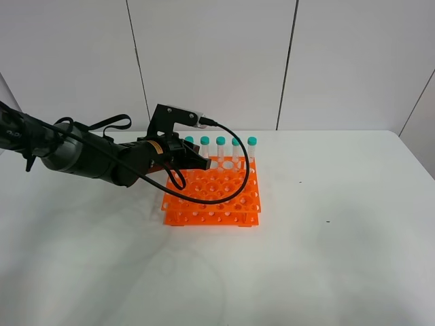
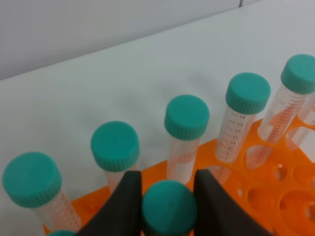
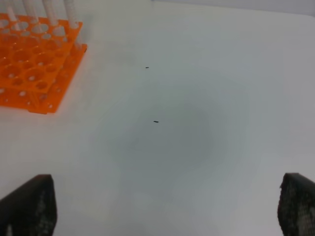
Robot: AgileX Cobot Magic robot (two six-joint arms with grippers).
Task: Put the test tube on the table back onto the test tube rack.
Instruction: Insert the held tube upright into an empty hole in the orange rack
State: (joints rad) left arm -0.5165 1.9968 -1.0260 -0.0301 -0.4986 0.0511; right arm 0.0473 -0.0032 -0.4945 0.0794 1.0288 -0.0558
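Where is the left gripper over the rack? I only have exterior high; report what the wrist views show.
Observer: Left wrist view shows the left gripper with its fingers either side of a teal-capped test tube.
Operator: Tell me what's behind it.
Observer: A row of five capped tubes standing in the test tube rack.
Operator: Report the right arm.
Observer: The right gripper is open above bare table, off to the side of the rack's corner.
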